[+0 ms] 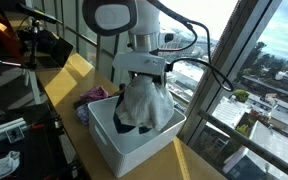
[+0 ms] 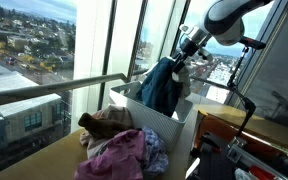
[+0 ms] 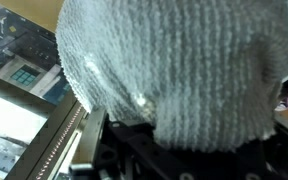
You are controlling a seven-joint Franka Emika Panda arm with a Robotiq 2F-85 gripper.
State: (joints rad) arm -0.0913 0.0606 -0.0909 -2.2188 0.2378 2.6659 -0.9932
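Wrist view is being filled almost wholly by a grey knitted cloth (image 3: pixel 174 60), which is bulging right over the lens. In both exterior views the cloth is hanging from the hand (image 1: pixel 144 80) above a white bin (image 1: pixel 134 150) that is sitting on the wooden bench (image 1: pixel 69 80) beside the tall window (image 2: pixel 44 50). The hand is pinching the cloth near its top. Its fingers are buried in the folds, but the fabric is dangling from nowhere else. The dark lower end is reaching down inside the bin's walls, and I cannot tell whether it is touching the floor of the bin. A pile of clothes (image 2: pixel 119 148), pink, purple and brown, is lying on the bench just beside the bin.

Several things are looking risky to me. The hand seems to be gripping only a bunched fold of loose knit, so the cloth could be slipping free under its own weight. One side appears to be draping near the bin's rim, so a sideways pull might be catching it there and tipping or dragging the light bin. With the lens smothered, the wrist view is giving no warning of either.
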